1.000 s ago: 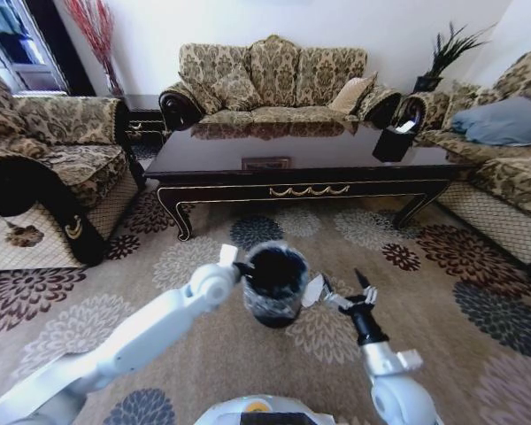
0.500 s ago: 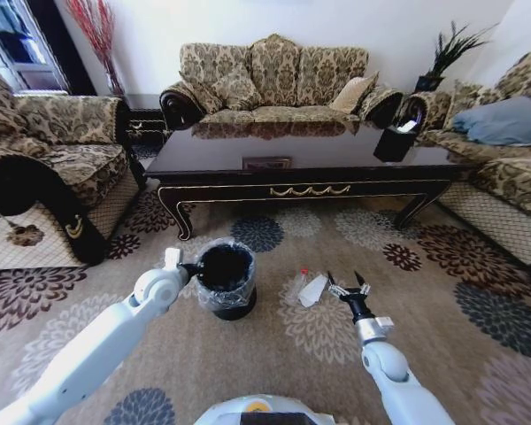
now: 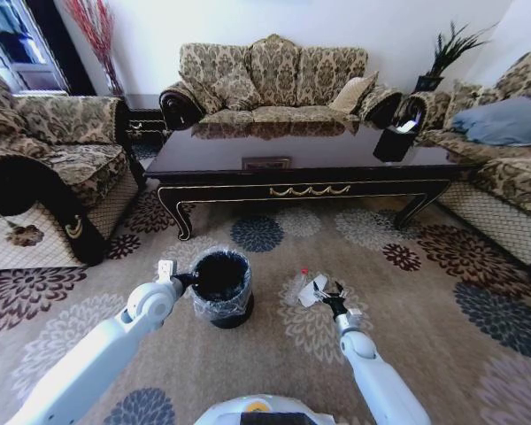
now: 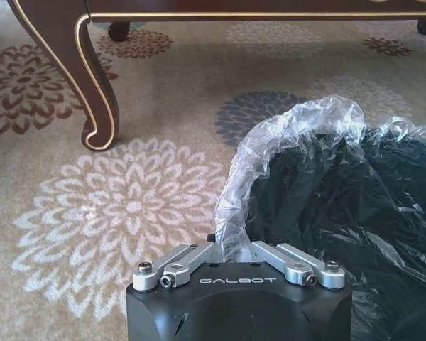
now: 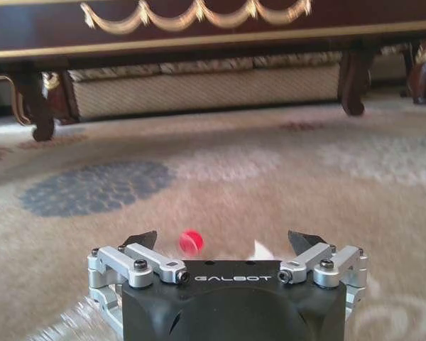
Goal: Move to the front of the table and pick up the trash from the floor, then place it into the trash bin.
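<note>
Pick step: right pincer (image 3: 326, 291) spread wide, low over the trash (image 3: 313, 290) on the floor (image 3: 425, 292); left pincer (image 3: 182, 279) clenched on trash bin (image 3: 221, 288) rim; next, straddle and close.

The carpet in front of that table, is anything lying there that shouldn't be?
Yes. A whitish paper scrap and a clear plastic bottle with a red cap lie on the carpet right of the bin. The right gripper hangs at them, fingers open; the left gripper grips the bin's rim.

left gripper (image 3: 179, 278) — jaws clamped | right gripper (image 3: 327, 292) — low, jaws spread
</note>
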`<state>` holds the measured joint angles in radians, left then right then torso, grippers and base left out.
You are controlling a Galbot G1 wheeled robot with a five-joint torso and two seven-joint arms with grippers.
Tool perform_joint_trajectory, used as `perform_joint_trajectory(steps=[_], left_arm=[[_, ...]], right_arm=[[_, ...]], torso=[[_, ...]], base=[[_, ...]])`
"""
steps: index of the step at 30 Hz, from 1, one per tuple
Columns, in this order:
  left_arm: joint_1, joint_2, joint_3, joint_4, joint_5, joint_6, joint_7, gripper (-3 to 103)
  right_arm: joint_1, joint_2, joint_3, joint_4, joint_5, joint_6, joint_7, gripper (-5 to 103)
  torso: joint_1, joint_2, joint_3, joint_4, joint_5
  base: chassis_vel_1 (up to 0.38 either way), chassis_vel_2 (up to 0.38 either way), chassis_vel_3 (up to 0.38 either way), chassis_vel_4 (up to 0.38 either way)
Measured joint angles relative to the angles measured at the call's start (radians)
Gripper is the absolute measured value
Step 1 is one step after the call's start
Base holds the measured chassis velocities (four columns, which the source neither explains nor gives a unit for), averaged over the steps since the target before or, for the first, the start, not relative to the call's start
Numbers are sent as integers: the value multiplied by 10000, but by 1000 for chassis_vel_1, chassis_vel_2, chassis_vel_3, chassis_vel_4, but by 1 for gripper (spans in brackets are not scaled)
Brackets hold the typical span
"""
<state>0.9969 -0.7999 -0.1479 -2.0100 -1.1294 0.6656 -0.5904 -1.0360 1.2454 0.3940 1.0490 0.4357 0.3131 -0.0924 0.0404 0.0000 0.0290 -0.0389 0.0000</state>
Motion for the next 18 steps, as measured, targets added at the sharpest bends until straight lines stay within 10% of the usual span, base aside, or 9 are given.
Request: perform_joint_trajectory(steps=[18], left_arm=[[75,19,178,-399,-410,82,-436,3]], right_arm=[[1556,353,-138,-3327,193,321,-852,100]], torso=[[0,0,0,-1,0]], base=[[0,0,0,0]])
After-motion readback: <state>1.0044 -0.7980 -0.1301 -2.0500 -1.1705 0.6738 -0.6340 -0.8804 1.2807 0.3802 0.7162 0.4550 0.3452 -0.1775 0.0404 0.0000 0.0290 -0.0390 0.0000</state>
